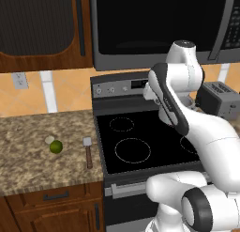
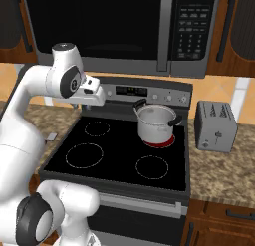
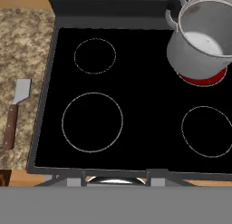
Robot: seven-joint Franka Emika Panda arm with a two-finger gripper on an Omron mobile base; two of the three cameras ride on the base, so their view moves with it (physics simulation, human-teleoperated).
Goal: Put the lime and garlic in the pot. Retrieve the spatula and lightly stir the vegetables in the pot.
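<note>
Left base view: one lime, one garlic.

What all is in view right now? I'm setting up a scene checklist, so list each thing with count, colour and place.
lime: one, bright green, on the granite counter left of the stove
garlic: one, off-white, just behind the lime
spatula: one, grey blade, brown handle, flat on the counter beside the stove
pot: one, silver, dark handles, on the glowing red back-right burner
stove: one, black glass top, four ring burners
toaster: one, grey, counter right of the stove
microwave: one, dark, above the stove
outlet: one, white, on the wall
arm: one, white, over the stove; claw state unclear
</note>
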